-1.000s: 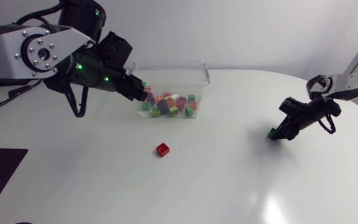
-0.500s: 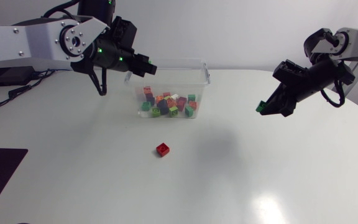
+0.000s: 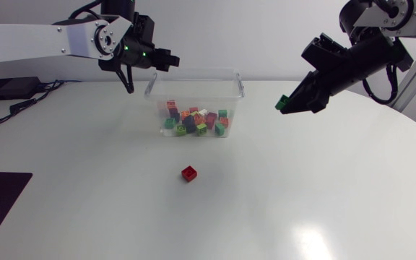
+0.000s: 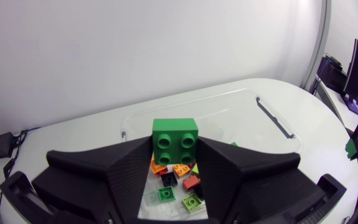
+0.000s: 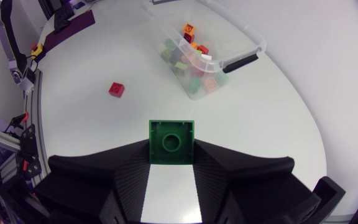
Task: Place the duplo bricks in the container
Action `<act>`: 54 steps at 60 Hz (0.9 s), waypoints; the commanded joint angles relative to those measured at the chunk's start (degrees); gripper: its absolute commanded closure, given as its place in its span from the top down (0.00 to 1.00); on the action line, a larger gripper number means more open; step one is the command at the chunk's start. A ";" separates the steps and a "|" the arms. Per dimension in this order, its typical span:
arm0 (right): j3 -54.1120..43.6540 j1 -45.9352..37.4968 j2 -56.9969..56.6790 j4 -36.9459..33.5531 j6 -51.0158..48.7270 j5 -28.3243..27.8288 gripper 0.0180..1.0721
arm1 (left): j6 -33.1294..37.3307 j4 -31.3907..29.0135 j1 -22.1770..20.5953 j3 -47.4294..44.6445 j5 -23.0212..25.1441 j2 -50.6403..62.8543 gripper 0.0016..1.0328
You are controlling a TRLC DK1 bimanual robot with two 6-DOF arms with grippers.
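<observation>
Green brick [image 5: 171,140] clamped in right gripper [image 3: 286,105] has risen toward the container [image 3: 193,71]; left gripper [image 3: 172,61] clamps a second brick [image 4: 175,140].

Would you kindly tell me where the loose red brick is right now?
In the head view the red brick lies alone on the table near its middle, outside the clear container on its nearer side.

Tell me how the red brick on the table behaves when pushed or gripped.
The red brick sits squat and flat, so a push would probably slide it, not roll or tip it. It looks like rigid plastic: likely stiff and light, flat sides easy to grip.
</observation>
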 commanded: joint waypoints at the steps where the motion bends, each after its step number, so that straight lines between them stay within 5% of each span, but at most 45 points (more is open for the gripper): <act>1: 2.83 1.62 -1.13 -0.97 3.32 -0.65 0.25 | -1.56 1.22 0.14 2.16 0.10 2.33 0.71; 8: 5.99 3.38 -0.96 -0.88 5.86 -0.65 0.25 | -1.38 2.89 0.05 0.76 -0.07 1.54 0.94; 34: 20.58 9.18 6.42 5.27 19.93 -0.56 0.25 | 2.57 -3.79 1.20 -19.11 4.32 -19.91 0.95; 54: 26.12 10.06 13.37 12.74 26.52 0.15 0.25 | 11.10 -5.89 -4.08 -35.80 5.55 -25.88 0.95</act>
